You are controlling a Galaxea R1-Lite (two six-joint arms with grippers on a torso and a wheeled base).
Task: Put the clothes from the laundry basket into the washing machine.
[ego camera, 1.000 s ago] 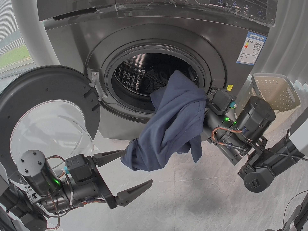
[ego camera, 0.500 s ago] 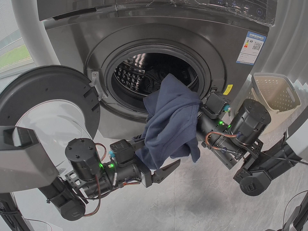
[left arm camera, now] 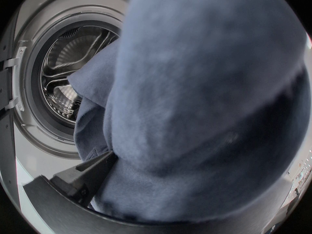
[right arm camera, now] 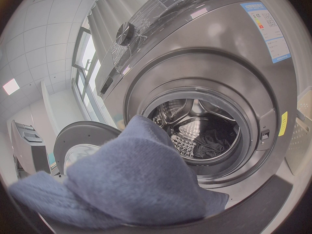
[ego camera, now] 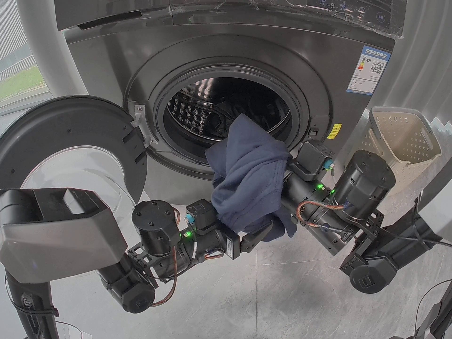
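Two hands, one garment: both arms meet at the blue garment [ego camera: 247, 175] in front of the washing machine [ego camera: 282, 57].
Change, left arm: within the last second it swings down and in from beside the open door [ego camera: 70, 128] to a position around the garment's hanging lower end.
Left hand [ego camera: 252, 227]: the jaws stand wide. One finger [ego camera: 256, 235] shows below the cloth and the other is behind it, so the hanging fold appears to lie between them, not yet clamped.
Change, right arm: it drops slightly and shifts toward the left arm, carrying the garment along.
Right hand [ego camera: 294, 175]: buried under the draped cloth. It is clamped on the garment.
Garment position: draped over the right hand, with its top fold against the lower edge of the drum [ego camera: 207, 114] mouth. It is outside the drum and its tail hangs above the floor.
Drum contents: a dark garment [right arm camera: 211, 140] already lies inside.
Laundry basket [ego camera: 405, 137]: stands beside the machine on the robot's right, apart from both arms.
Meaning for task: judged a support step, with the left hand placed to gather the tail so the whole garment clears the rim. The transfer is not yet complete.
Risk: a loose tail may snag on the door seal.
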